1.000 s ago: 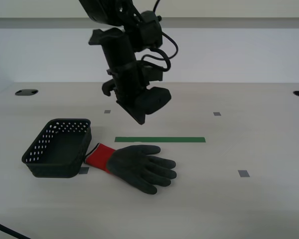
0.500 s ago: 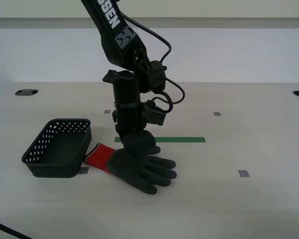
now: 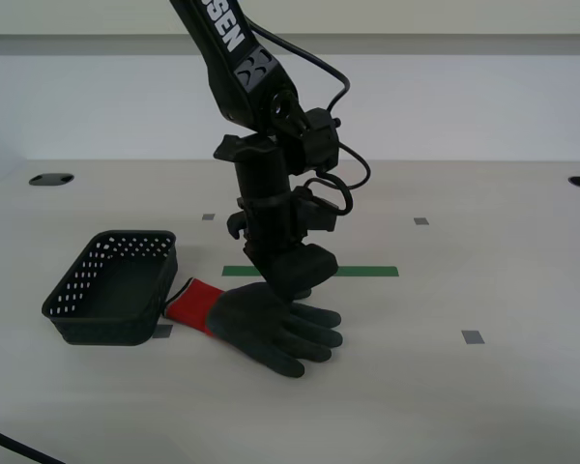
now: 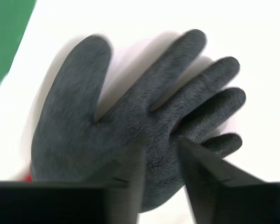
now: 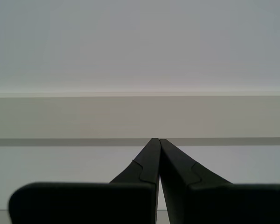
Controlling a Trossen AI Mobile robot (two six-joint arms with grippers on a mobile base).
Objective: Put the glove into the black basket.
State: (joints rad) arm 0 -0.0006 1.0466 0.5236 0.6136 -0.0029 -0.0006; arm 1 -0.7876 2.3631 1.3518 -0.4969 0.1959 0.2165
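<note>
This looked like a robotics lab or test room rather than a home. The wide, pale wood-grain bench (image 3: 483, 406) was almost bare and carried a strip of green tape (image 3: 358, 272) and small grey square markers (image 3: 473, 337), like set positions. Dark oval cable holes (image 3: 51, 179) sat near its far edge, before a plain white wall (image 3: 464, 106).

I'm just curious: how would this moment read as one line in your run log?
second gripper: open, at glove palm | glove: on table | black basket: empty | first gripper: shut, idle

Bright even light, soft shadows, blurred second wrist view
</note>
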